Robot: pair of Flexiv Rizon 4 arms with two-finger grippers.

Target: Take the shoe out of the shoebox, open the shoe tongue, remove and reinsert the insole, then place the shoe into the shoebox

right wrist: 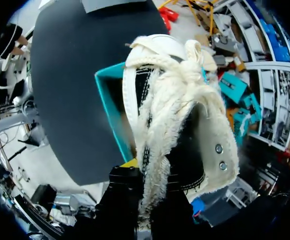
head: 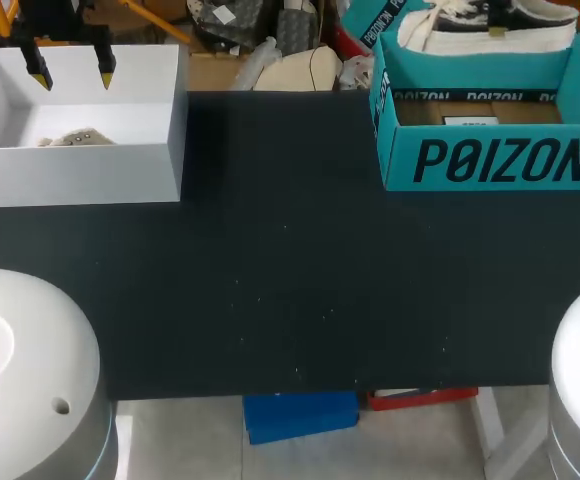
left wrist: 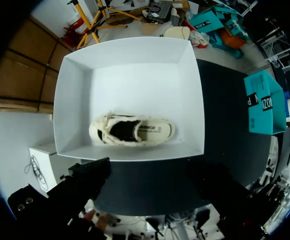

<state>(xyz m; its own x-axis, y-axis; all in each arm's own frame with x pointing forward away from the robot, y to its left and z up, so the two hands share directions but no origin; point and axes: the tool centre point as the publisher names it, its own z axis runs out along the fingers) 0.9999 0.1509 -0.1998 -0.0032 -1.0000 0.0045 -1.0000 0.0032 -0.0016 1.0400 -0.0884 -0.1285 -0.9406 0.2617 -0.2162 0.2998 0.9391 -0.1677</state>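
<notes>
My right gripper [right wrist: 146,175] is clamping the cream shoe [right wrist: 175,115] above the teal shoebox [head: 490,160] at 1 o'clock on the worktop [head: 290,280]. My left gripper [head: 71,77] is hovering open and empty over the white box [head: 80,180] at 11 o'clock, a second shoe [left wrist: 132,131] lying inside.

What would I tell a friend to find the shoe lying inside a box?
On the black table, at its far left corner, stands an open white box. The cream shoe lies on its floor, below the open left tool. The other shoe hangs over the teal box; this one lies untouched.
</notes>
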